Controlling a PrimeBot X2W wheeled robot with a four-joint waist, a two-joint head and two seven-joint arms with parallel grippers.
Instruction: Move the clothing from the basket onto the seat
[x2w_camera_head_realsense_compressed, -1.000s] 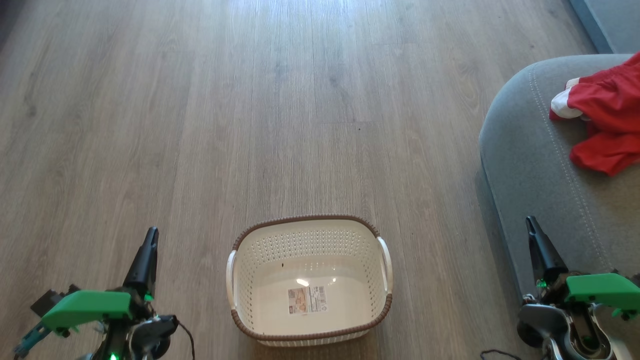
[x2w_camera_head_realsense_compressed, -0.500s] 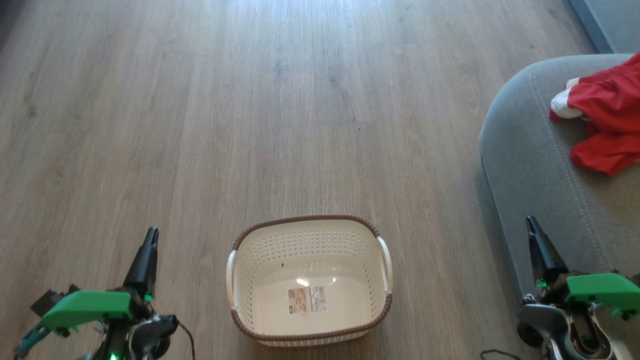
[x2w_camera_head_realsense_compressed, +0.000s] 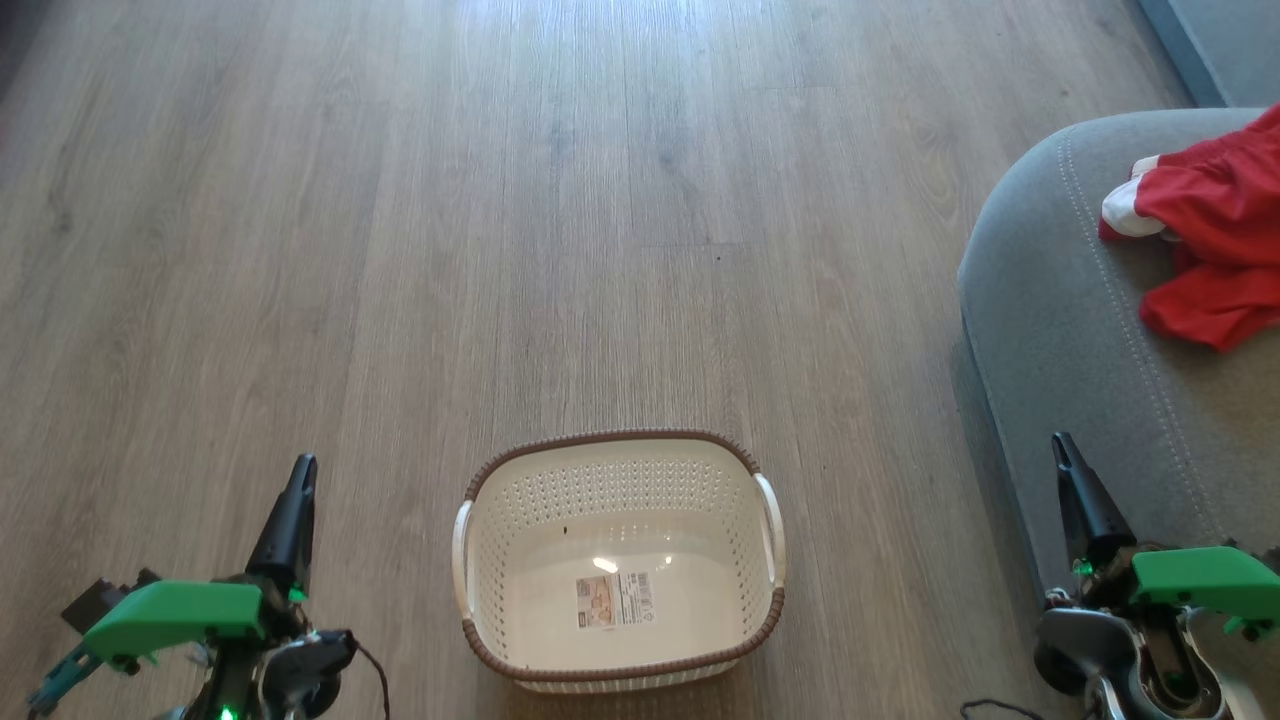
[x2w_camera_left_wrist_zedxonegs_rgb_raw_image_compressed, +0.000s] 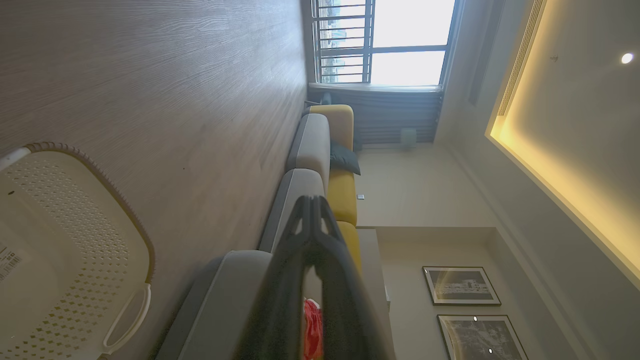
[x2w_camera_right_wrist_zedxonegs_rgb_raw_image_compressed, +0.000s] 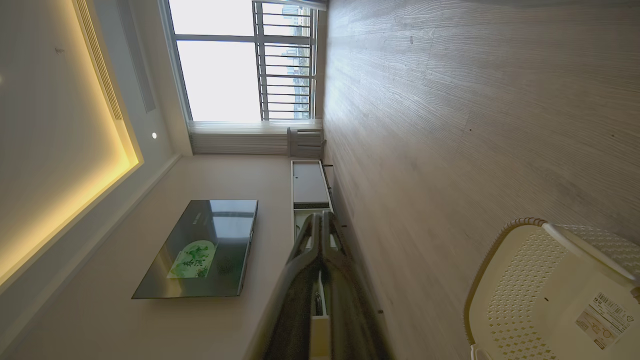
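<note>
Head cam stares down at the floor (x2w_camera_head_realsense_compressed: 600, 200); wrist cams sit low, tipped sideways; all share the basket (x2w_camera_head_realsense_compressed: 620, 560).

We see soft, even daylight on the floor (x2w_camera_head_realsense_compressed: 600, 250), with a pale glare streak toward its far edge. The basket (x2w_camera_head_realsense_compressed: 620, 480) shows one small bright spot on its bottom. In the wrist views the window (x2w_camera_left_wrist_zedxonegs_rgb_raw_image_compressed: 400, 45) burns out white, a ceiling strip (x2w_camera_left_wrist_zedxonegs_rgb_raw_image_compressed: 560, 170) glows warm yellow, straight lines bend near the frame edges, and the left pincer (x2w_camera_left_wrist_zedxonegs_rgb_raw_image_compressed: 312, 200) and right pincer (x2w_camera_right_wrist_zedxonegs_rgb_raw_image_compressed: 320, 216) are blurred up close.
</note>
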